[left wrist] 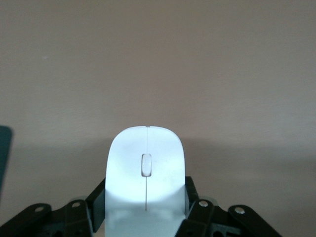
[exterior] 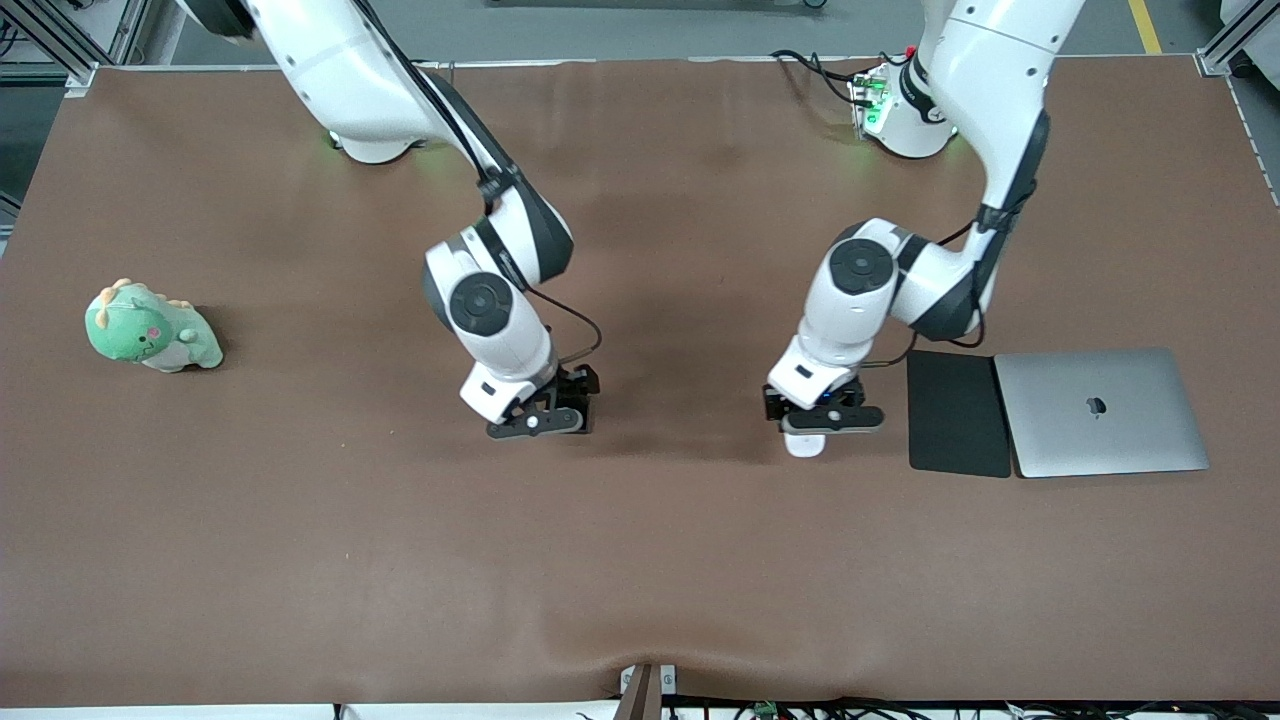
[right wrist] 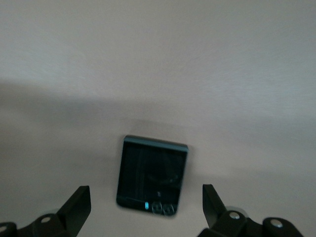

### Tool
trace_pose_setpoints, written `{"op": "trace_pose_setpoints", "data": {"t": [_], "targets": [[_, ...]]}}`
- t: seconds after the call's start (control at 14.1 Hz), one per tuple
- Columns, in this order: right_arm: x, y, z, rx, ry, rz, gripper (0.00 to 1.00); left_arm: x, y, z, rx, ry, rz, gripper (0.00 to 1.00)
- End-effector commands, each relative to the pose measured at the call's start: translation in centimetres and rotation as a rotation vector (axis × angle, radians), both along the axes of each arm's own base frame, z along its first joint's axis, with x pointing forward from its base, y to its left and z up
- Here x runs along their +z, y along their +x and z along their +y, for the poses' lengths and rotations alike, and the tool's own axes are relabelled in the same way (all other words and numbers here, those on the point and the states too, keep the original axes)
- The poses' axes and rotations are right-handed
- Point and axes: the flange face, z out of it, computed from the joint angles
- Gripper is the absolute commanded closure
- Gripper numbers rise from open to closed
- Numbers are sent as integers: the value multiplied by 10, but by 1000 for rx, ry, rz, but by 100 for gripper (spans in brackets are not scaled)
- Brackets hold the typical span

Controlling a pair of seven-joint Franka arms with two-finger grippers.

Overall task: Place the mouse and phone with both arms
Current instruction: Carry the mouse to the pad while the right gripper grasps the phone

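The white mouse (left wrist: 146, 170) sits between the fingers of my left gripper (left wrist: 145, 193), which press on its two sides. In the front view the mouse (exterior: 805, 444) sticks out under the left gripper (exterior: 826, 424), low over the brown table, beside the black pad. The black phone (right wrist: 153, 175) lies flat on the table under my right gripper (right wrist: 146, 198). Its fingers (right wrist: 79, 205) stand wide apart on either side of the phone and clear of it. In the front view the right gripper (exterior: 545, 415) is low over the table's middle and hides the phone.
A matte black pad (exterior: 957, 412) and a closed silver laptop (exterior: 1100, 410) lie side by side toward the left arm's end of the table. A green plush dinosaur (exterior: 150, 327) sits toward the right arm's end. The brown table cover (exterior: 640, 560) bulges at its near edge.
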Motion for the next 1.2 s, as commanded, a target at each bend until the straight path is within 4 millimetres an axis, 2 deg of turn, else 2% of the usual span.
{"op": "trace_pose_setpoints", "data": {"t": [0.0, 0.21, 0.35, 0.57, 0.64, 0.85, 0.99, 1.13], "targets": [[-12, 9, 1, -23, 13, -13, 0, -8, -8, 40, -48, -26, -16, 100], [-24, 6, 2, -12, 5, -20, 0, -20, -2, 98, -54, -72, -9, 100], [-33, -5, 17, 17, -3, -14, 0, -27, 6, 141, -72, -98, 8, 100], [-46, -10, 23, 23, 0, -27, 0, -38, 12, 183, -76, -149, 26, 100], [-51, -12, 25, 23, -3, -26, 0, -38, 13, 190, -86, -146, 24, 100], [-53, -4, 12, 18, -23, -33, 0, -45, 9, 211, -95, -136, 37, 100], [-48, 6, -4, 32, -63, -51, 0, -53, 9, 230, -105, -138, 45, 100], [-39, 9, -7, 47, -100, -30, 0, -56, 7, 238, -114, -150, 48, 100]]}}
